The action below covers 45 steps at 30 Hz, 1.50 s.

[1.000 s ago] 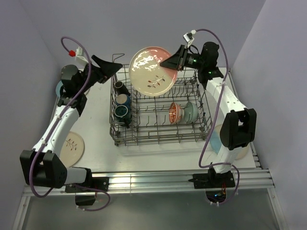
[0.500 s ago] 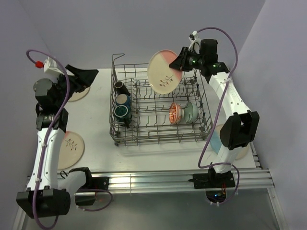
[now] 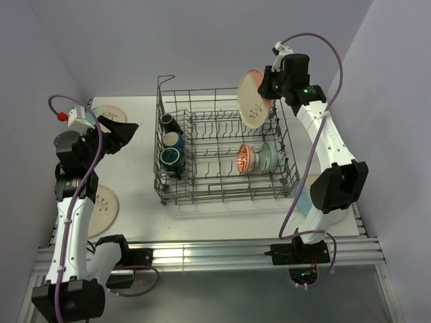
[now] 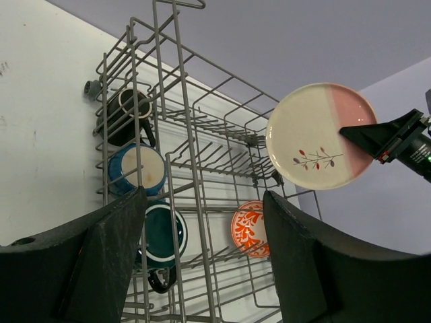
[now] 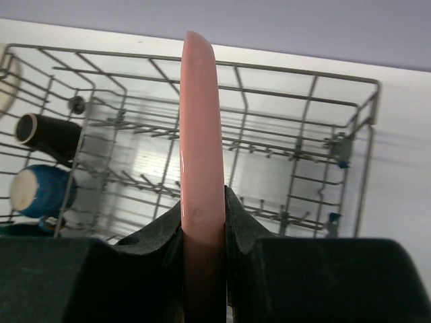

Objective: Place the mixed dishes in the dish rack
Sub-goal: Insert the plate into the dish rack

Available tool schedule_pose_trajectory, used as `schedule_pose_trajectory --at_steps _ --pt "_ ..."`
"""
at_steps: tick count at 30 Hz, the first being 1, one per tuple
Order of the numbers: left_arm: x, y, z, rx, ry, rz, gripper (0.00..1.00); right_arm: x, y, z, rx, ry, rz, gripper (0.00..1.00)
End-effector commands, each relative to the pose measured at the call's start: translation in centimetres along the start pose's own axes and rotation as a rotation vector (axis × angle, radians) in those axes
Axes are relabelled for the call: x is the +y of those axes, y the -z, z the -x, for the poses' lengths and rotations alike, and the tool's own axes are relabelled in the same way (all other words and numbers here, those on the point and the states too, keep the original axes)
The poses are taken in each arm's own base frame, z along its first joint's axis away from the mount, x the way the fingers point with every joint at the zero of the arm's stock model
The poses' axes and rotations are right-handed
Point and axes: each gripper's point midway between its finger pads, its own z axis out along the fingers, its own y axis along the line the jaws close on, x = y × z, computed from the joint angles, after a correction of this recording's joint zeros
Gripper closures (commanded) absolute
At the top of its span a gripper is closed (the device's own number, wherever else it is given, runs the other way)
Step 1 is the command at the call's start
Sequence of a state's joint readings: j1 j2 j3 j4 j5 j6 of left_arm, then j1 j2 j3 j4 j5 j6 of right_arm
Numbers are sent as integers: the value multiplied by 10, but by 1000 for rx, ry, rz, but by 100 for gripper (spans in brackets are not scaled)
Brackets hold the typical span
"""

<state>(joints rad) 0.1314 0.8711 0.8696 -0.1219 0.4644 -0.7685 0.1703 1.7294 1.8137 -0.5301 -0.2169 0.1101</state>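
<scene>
- Right gripper (image 5: 202, 208): pressed tight onto the pink rim of a plate (image 3: 252, 99), gripping at 3 o'clock of its face in the left wrist view.
- Held on edge in the air, over the dish rack (image 3: 225, 195) toward its 1 o'clock corner.
- Probably stiff, glazed and slick, prone to chipping; best taken by the rim and lowered gently between tines.
- Mostly cream, pink along one side, with a twig motif.
- Left gripper (image 4: 203, 202): spread wide, empty, off at 9 o'clock of the rack.

No legible text, label, brand, number or sign in any of the three views. Markings are decoration only: a twig motif on the plate (image 4: 322, 136) clamped in the right pincer (image 5: 202, 217), and a leafy pattern inside the orange-red bowl (image 4: 250, 229), which sits toward the arm bases from that pincer.
</scene>
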Motion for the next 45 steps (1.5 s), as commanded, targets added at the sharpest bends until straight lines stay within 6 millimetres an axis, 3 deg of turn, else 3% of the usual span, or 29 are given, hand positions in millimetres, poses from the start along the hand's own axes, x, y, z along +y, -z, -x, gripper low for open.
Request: schedule_pose_trajectory --at_steps 1,11,22,37,45 --pt "-4 9 8 -43 -57 -3 24 7 59 86 -287 84 -62 100" --pt "5 18 3 -43 -69 30 24 -18 67 89 -308 158 -184 100" --pt "14 23 -2 -36 -73 60 23 -33 38 76 -263 185 -225 100" --pt "20 20 -3 -28 -68 70 22 -54 -13 20 -142 204 -279 100" --pt "25 18 -5 -26 -46 84 22 -54 -47 -16 -58 190 -304 100"
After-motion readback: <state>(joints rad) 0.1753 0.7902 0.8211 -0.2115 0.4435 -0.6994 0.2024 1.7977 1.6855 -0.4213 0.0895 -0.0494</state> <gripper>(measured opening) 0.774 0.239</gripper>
